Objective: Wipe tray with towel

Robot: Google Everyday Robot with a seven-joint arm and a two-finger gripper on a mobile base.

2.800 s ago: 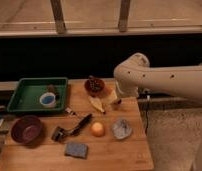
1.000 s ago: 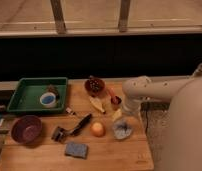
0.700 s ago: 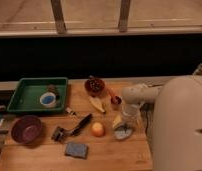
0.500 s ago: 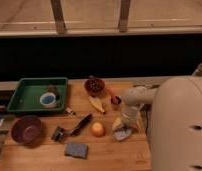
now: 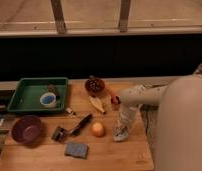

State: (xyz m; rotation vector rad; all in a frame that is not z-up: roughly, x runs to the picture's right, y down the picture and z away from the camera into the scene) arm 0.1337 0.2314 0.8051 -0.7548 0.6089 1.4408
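My gripper (image 5: pixel 123 124) is down on the towel (image 5: pixel 117 135), just beside the orange ball (image 5: pixel 97 129); the green tray (image 5: pixel 29 96) sits well apart.

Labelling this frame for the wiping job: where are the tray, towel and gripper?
tray (image 5: pixel 28 95), camera view, bare green floor.
towel (image 5: pixel 119 134), camera view, visible lower part.
gripper (image 5: pixel 123 123), camera view, tip, just over the towel.

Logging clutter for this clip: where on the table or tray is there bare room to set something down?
Bare: the tray left of the cup; the table front strip between sponge and right edge, in front of the towel. Crowded: the middle, around banana, brush and orange ball, where the pincer hangs at the towel.
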